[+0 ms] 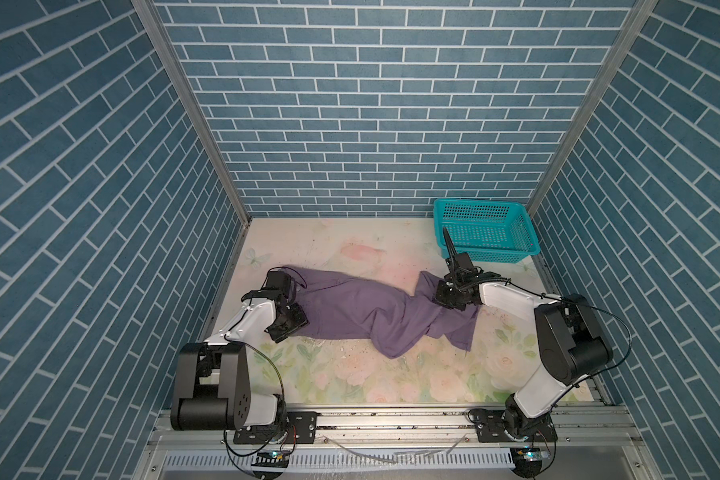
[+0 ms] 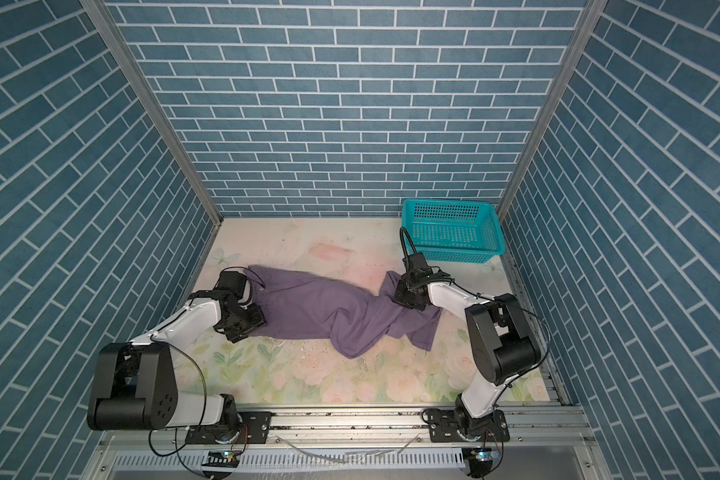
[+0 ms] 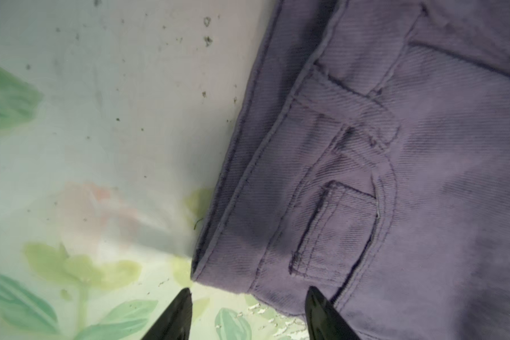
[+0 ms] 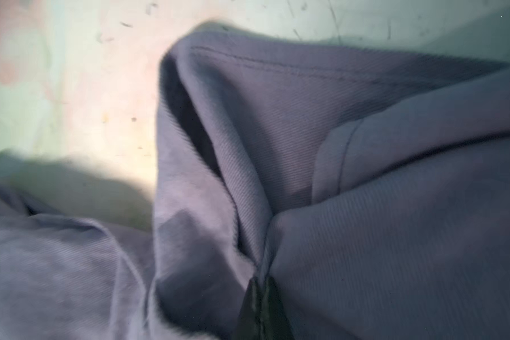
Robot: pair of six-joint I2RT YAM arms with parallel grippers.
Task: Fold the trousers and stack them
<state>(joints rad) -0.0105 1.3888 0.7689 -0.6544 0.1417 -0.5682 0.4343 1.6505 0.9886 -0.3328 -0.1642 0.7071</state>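
Note:
The purple trousers [image 1: 362, 307] [image 2: 329, 309] lie twisted across the middle of the floral table, waist at the left and leg ends at the right. My left gripper [image 3: 248, 294] is open at the near corner of the waistband [image 3: 248, 182]; one fingertip [image 3: 186, 297] is over bare table, the other [image 3: 312, 297] over the fabric by the small coin pocket. My right gripper [image 4: 261, 281] is shut on a raised fold of the trousers [image 4: 277, 147] near the leg hems. In both top views the wrist bodies [image 1: 452, 293] [image 2: 408, 295] hide the fingers.
A teal mesh basket [image 1: 495, 251] [image 2: 458, 251] stands empty at the back right corner, just behind the right wrist. Blue brick-pattern walls close in the left, back and right. The floral table cover [image 1: 350, 374] shows in front of the trousers.

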